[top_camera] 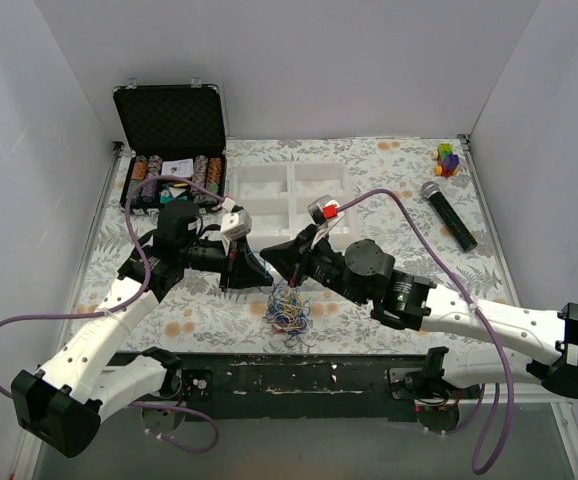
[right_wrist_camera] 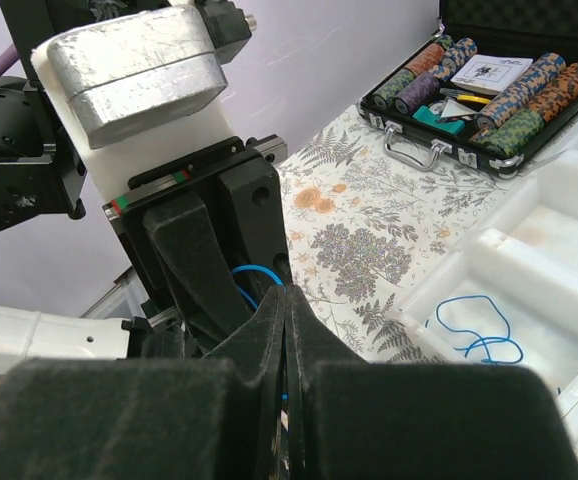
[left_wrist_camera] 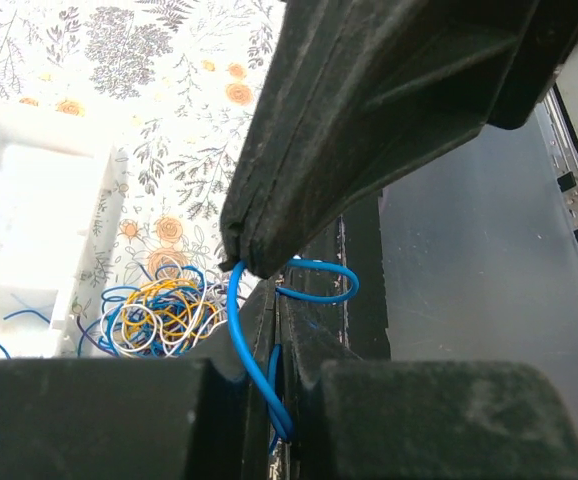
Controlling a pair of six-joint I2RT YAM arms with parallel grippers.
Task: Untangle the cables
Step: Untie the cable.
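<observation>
Centre of top view: left gripper (top_camera: 259,272) and right gripper (top_camera: 277,258) meet tip to tip, cable tangle (top_camera: 289,308) on the table just below them in frame. Left wrist view, centre: both clenched on one blue cable (left_wrist_camera: 233,320), probably to draw it free. Right wrist view, lower right: loose blue cable (right_wrist_camera: 479,330) lies in the white foam tray (right_wrist_camera: 569,230), likely the drop spot.

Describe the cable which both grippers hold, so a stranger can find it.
Above the floral table, look near the centre, where the left gripper and right gripper meet tip to tip. Between them runs a blue cable with one small loop. Unlike the mixed-colour tangle nearby, it is a single strand, pinched by both.
</observation>
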